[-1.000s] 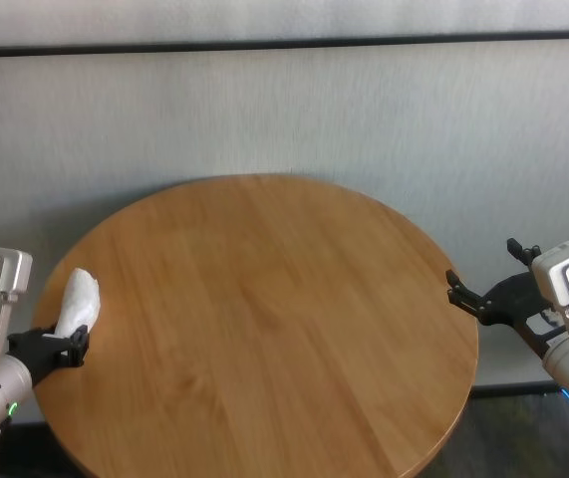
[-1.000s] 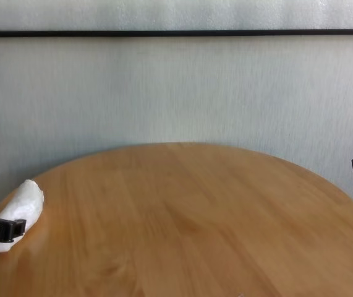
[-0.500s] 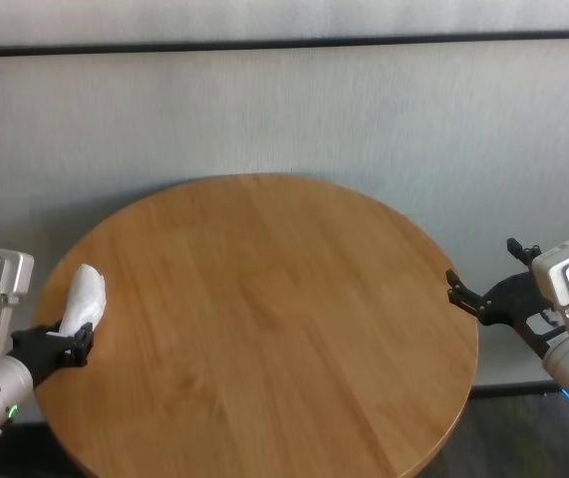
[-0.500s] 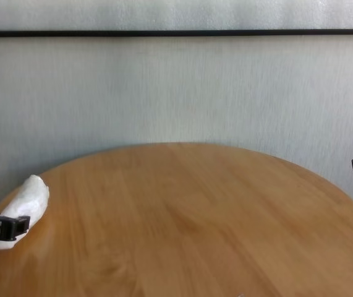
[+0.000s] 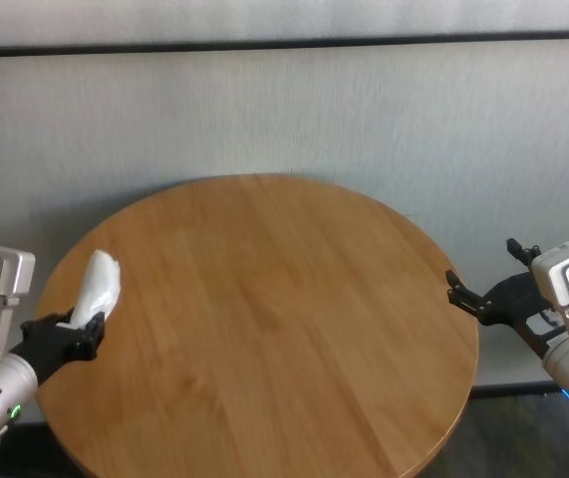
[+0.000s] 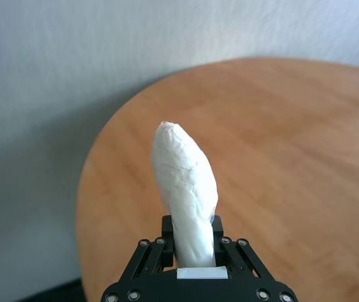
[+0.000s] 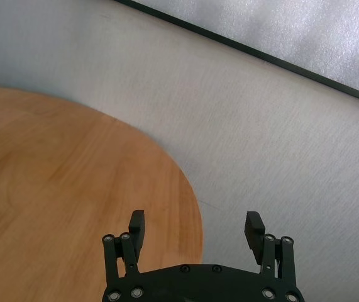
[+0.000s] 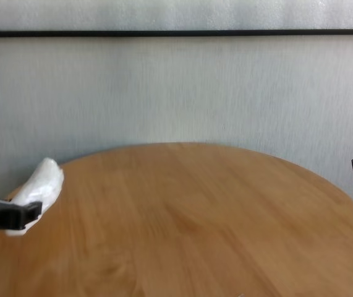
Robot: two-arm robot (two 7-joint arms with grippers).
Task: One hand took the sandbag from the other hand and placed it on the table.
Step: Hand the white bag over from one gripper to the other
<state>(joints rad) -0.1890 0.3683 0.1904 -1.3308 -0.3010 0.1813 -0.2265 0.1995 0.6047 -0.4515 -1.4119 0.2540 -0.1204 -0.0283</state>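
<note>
The white lumpy sandbag [image 5: 102, 284] is held by its lower end in my left gripper [image 5: 83, 335], which is shut on it. The bag points up and away over the left edge of the round wood-grain table [image 5: 264, 299]. The left wrist shows a green light [image 5: 12, 409]. In the left wrist view the sandbag [image 6: 185, 182] stands up between the fingers [image 6: 163, 230]. In the chest view the sandbag [image 8: 40, 189] is at the far left. My right gripper [image 5: 482, 265] is open and empty just off the table's right edge; it also shows in the right wrist view [image 7: 195, 220].
A pale grey wall [image 5: 284, 110] with a dark horizontal strip stands behind the table. The table top [image 8: 195, 216] bears nothing else. The floor drops away beyond the table's rim on both sides.
My left gripper has moved right, inward over the table's left edge, carrying the sandbag a little higher. The right gripper has not moved.
</note>
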